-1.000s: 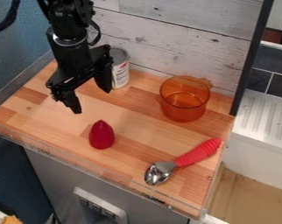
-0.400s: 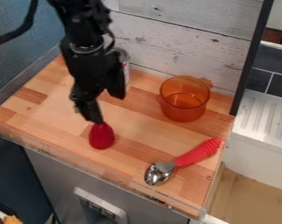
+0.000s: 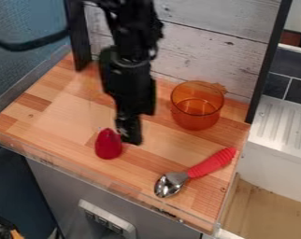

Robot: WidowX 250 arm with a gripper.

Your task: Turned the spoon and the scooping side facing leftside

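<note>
The black gripper (image 3: 132,135) hangs over the middle of the wooden surface, right beside the upper part of a red cone-shaped object and to the upper left of the spoon. How its fingers stand is hard to make out. A spoon (image 3: 194,171) with a ribbed red handle and a shiny metal bowl lies near the front right of the surface. Its bowl points to the lower left and its handle to the upper right, apart from the gripper.
The red cone-shaped object (image 3: 108,144) stands left of the gripper. A transparent orange pot (image 3: 197,105) stands at the back right. A clear low barrier (image 3: 72,164) runs along the front edge, and a whitewashed plank wall (image 3: 206,42) rises behind.
The arm and gripper have moved right and toward the front, passing the red cone-shaped object. The can at the back is now hidden behind the arm. The spoon has not moved.
</note>
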